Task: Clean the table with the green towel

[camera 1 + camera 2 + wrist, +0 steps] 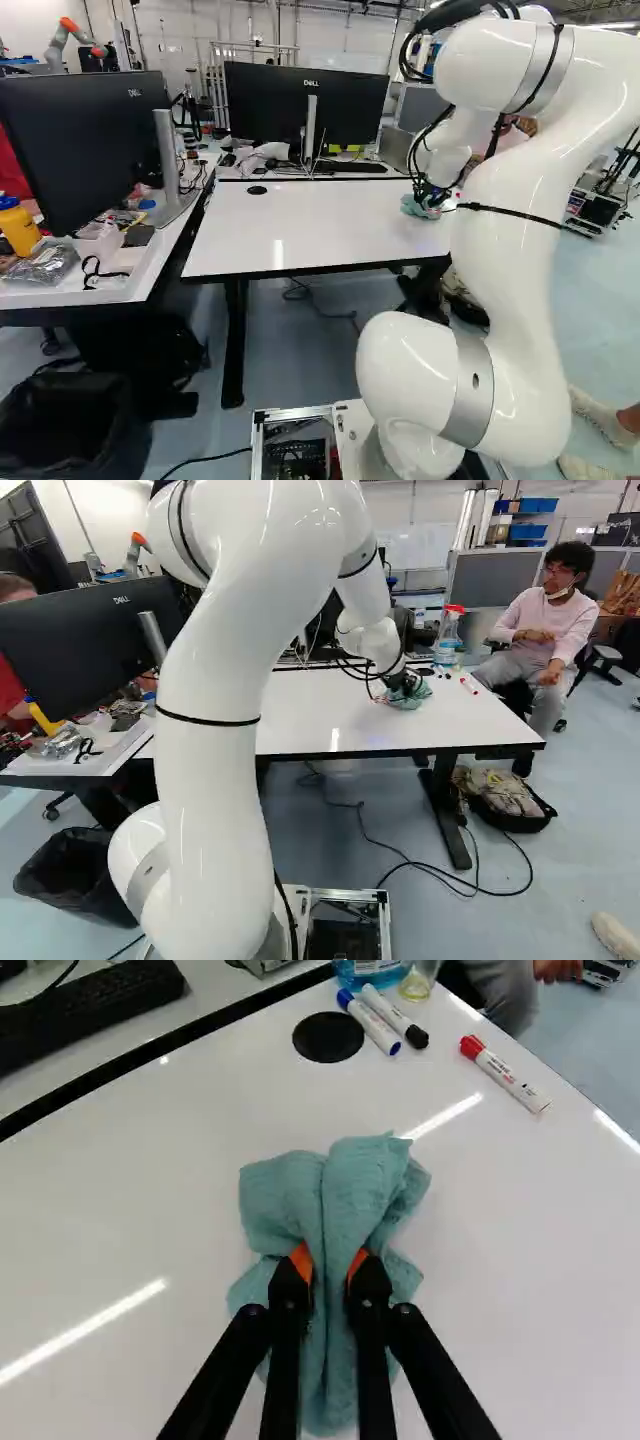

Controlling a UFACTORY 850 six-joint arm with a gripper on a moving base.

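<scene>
The towel is wrinkled, matt cloth; the tabletop is smooth and glossy; the bin bag is crinkled plastic.

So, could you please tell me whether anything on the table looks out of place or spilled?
No spill or damage stands out on the table. The red-capped marker lies loose near the edge, apart from the blue-capped marker and black-capped marker beside the black disc. They look left out on a surface due for wiping.
</scene>
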